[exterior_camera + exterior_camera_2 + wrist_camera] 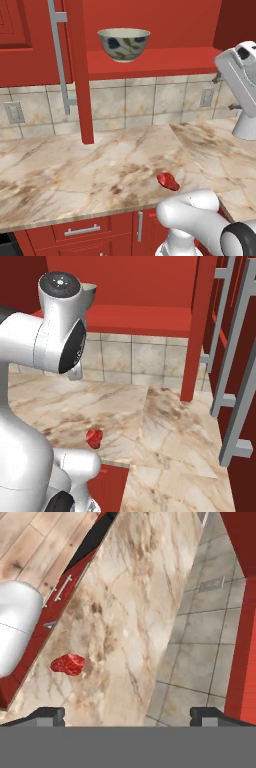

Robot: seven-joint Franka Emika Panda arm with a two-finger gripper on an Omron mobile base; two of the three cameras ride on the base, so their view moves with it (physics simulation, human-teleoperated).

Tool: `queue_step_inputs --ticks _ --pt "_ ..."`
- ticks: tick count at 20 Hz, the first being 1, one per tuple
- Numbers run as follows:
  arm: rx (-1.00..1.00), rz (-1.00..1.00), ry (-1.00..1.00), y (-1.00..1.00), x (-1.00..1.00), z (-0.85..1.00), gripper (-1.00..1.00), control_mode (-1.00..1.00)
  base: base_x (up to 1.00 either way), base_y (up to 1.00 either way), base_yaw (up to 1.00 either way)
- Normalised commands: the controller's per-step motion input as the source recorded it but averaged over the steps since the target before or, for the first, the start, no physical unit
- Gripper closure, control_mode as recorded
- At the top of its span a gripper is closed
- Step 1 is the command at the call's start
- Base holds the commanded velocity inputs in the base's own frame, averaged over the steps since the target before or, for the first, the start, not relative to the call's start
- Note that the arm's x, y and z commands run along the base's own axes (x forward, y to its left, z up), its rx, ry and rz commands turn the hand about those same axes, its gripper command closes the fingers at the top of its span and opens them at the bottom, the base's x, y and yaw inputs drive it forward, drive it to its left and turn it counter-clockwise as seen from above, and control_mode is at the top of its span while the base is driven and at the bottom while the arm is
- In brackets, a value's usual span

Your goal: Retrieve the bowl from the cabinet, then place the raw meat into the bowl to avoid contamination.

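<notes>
Meat (pixel 168 181) lies on the marble counter (pixel 75 170) near its front edge in the left base view, and the bowl (pixel 124 43) stands upright on the red shelf of the open cabinet (pixel 150 62) at twelve o'clock. Right base view: the same lump sits at seven o'clock; the arm covers the bowl. Hand view: claw (pixel 128 714) fingers spread wide, gripping nothing, with the meat at ten o'clock from them, well apart.
</notes>
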Motion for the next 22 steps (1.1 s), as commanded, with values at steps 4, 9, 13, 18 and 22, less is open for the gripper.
queue_step_inputs --ticks 4,9,13,18,22 --pt "0.06 0.18 -0.12 0.35 0.03 0.37 -1.00 -1.00 0.00 0.00 0.00" --pt "0.00 0.05 -0.20 0.31 0.01 0.29 -1.00 -1.00 0.00 0.00 0.00" --pt "0.03 -0.13 -0.15 0.03 -0.06 0.00 -1.00 -1.00 0.00 0.00 0.00" --pt "0.00 0.00 -0.02 0.00 0.01 0.01 -1.00 -1.00 0.00 0.00 0.00" --pt "0.00 0.00 -0.08 0.00 0.15 0.21 -1.00 -1.00 0.00 0.00 0.00"
